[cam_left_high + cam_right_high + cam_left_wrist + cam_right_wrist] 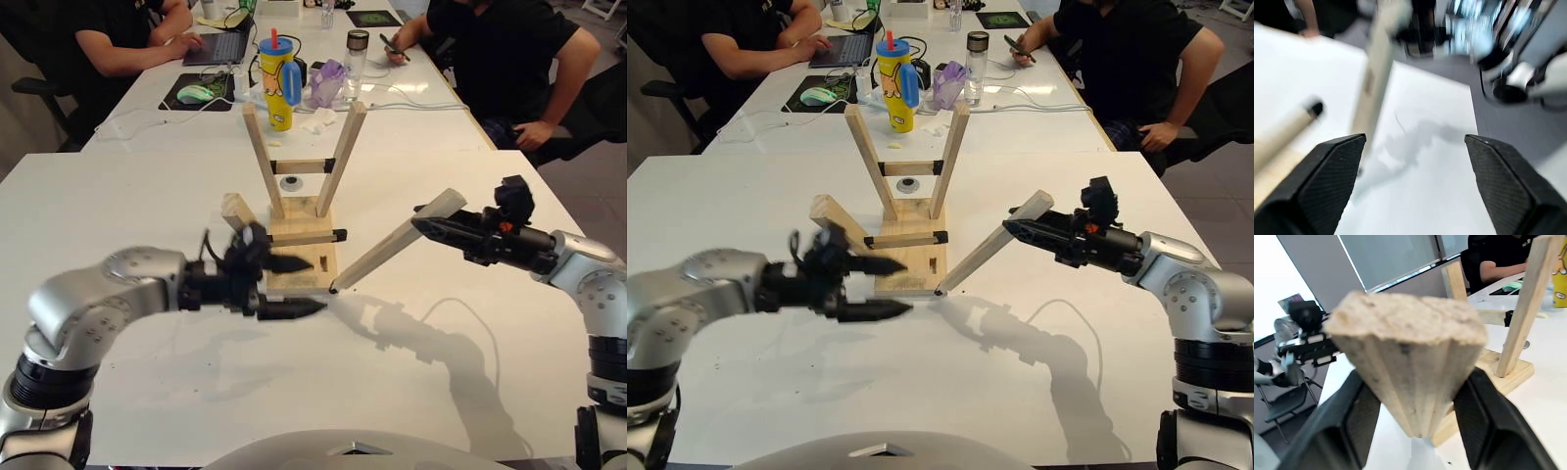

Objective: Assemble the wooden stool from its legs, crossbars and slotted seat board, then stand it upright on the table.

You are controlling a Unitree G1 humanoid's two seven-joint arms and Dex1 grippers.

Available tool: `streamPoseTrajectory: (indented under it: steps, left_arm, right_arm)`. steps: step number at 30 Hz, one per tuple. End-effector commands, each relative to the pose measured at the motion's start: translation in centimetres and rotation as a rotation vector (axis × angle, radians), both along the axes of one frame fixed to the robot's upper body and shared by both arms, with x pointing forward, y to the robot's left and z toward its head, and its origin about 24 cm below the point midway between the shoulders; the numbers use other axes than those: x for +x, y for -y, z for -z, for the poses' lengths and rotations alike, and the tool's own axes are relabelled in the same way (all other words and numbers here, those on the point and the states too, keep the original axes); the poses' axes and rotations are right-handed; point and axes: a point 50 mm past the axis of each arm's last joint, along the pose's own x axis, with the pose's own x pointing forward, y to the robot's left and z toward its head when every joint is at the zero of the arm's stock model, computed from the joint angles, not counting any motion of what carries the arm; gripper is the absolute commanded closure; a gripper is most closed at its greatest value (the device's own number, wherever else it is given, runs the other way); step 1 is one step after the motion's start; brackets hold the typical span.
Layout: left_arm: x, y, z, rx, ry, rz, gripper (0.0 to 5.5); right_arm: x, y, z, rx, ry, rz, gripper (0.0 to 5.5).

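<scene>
Jaws first: right arm's jaws are clamped on the top end of a loose leg (392,247). Left arm's jaws are spread wide w/ nothing between them, well above the near left edge of the seat board (299,257). Board lies flat on the tabletop (127,215) w/ two legs (263,162) standing up from its far side and a crossbar (302,166) joining them partway up. A second crossbar (306,238) runs across nearer the front. Another leg (238,210) leans off to the left behind the left jaws, can't tell if it's seated or just propped. The held leg is slanted, bottom tip touching the board's near right corner, prob not in its slot yet imo. What worries me: the grip is right at the far end, so it's a long lever. Any sideways push at the tip could twist the wood in the jaws or skid the tip off the corner onto the tabletop. Also nothing's pinning the board, so pressing down at a slant could shove or tip the whole thing, and the standing legs would go over first. Left jaws are close enough to bump the leaning leg or front crossbar if they swing in careless. Tbh I'd want the board braced b4 that leg gets stood up and pressed home.
</scene>
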Motion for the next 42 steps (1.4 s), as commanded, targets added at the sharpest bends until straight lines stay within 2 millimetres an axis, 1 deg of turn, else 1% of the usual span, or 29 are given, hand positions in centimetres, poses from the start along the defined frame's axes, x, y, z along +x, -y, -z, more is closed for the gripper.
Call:
streamPoseTrajectory:
  steps: [1, 2, 4, 8, 11, 16, 18, 20, 26, 29, 32, 35, 40, 42]
  left_arm:
    - [1.6, 2.3, 2.7, 0.087, 0.108, -0.058, 1.75]
    - [2.1, 2.9, 2.8, 0.083, 0.150, -0.072, 1.75]
    - [2.8, 3.5, 3.8, 0.117, 0.196, -0.114, 1.75]
    - [3.1, 3.6, 6.2, 0.222, 0.233, -0.144, 1.75]
    - [3.2, 3.6, 7.4, 0.279, 0.235, -0.137, 1.75]
    - [3.5, 3.2, 9.0, 0.357, 0.249, -0.151, 1.75]
    - [3.7, 3.4, 9.0, 0.340, 0.254, -0.165, 1.75]
    - [3.9, 3.8, 8.4, 0.293, 0.253, -0.187, 1.75]
    - [4.6, 3.8, 8.0, 0.276, 0.273, -0.226, 1.75]
    - [5.1, 4.0, 7.5, 0.247, 0.287, -0.250, 1.75]
    - [5.5, 4.0, 7.8, 0.267, 0.305, -0.274, 1.75]
    - [6.0, 4.1, 7.7, 0.257, 0.308, -0.318, 1.75]
    - [5.9, 3.5, 8.9, 0.351, 0.272, -0.316, 1.75]
    - [5.6, 3.2, 9.4, 0.383, 0.243, -0.306, 1.75]
  right_arm:
    - [1.4, -0.5, 0.6, -0.066, 0.071, -0.007, 3.46]
    - [1.7, -0.5, 0.7, -0.065, 0.079, -0.016, 3.46]
    - [2.3, -0.5, 0.7, -0.088, 0.100, -0.031, 3.46]
    - [3.4, -1.0, 0.8, -0.154, 0.143, -0.072, 3.46]
    - [4.0, -1.2, 0.2, -0.188, 0.174, -0.099, 3.46]
    - [4.7, -1.5, -1.3, -0.243, 0.221, -0.162, 3.46]
    - [4.9, -1.8, -1.9, -0.254, 0.231, -0.188, 3.46]
    - [5.1, -2.0, -2.2, -0.284, 0.248, -0.215, 3.46]
    - [6.2, -3.3, -3.6, -0.387, 0.299, -0.331, 3.46]
    - [6.8, -3.5, -4.4, -0.423, 0.307, -0.370, 3.46]
    - [7.1, -3.4, -4.7, -0.443, 0.296, -0.390, 3.46]
    - [7.1, -3.1, -4.2, -0.464, 0.262, -0.404, 3.46]
    - [6.3, -3.2, -2.4, -0.515, 0.183, -0.451, 3.46]
    - [5.6, -3.4, -1.5, -0.516, 0.131, -0.477, 3.46]
